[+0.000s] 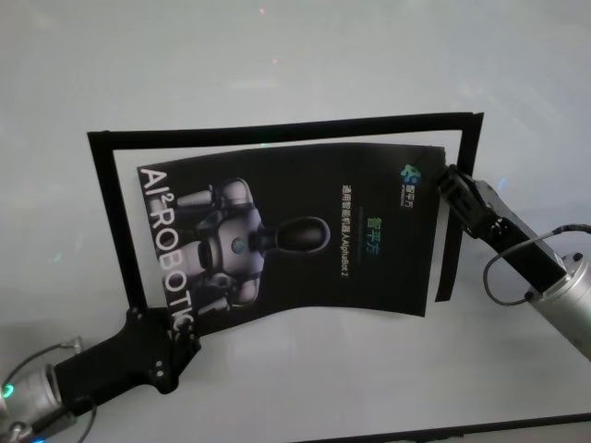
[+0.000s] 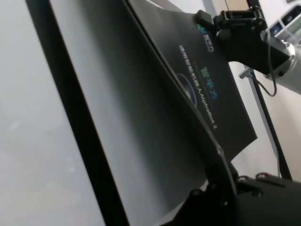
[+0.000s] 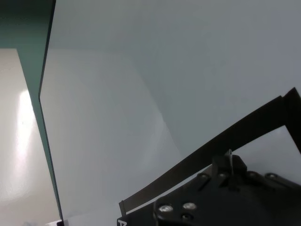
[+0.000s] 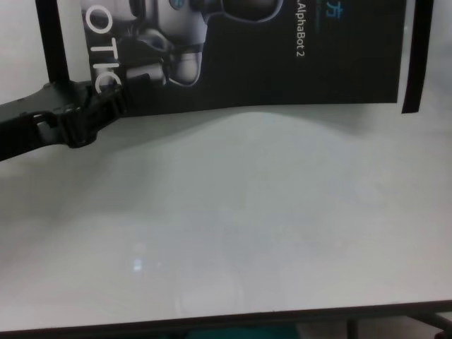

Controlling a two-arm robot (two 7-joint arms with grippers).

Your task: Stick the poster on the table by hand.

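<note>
two grippers: both on the poster (image 1: 286, 231), one at each end, sheet spanning between them
left gripper (image 1: 171, 343): at the near-left corner by the big white letters, jaws closed on the poster edge; left wrist view shows the sheet running out from between the fingers
right gripper (image 1: 452, 185): at the far-right edge beside the small logo, pinching that edge; jaws look clamped on the poster
poster position: over the table (image 1: 295, 74), inside the black tape frame (image 1: 277, 131) laid as three strips; rotated a little against the frame, right end high
poster shape: bowed, near edge curves and throws a shadow in the chest view, so the middle looks lifted off the surface, not flat yet
step: my read is positioning/lowering, held taut before sticking; nothing pressed down yet
next move needs: square the sheet to the frame strips, bring both ends down evenly so no bubble or crease forms, then release one end and press flat
risk: uneven tension between arms could buckle the glossy sheet or set it skewed
</note>
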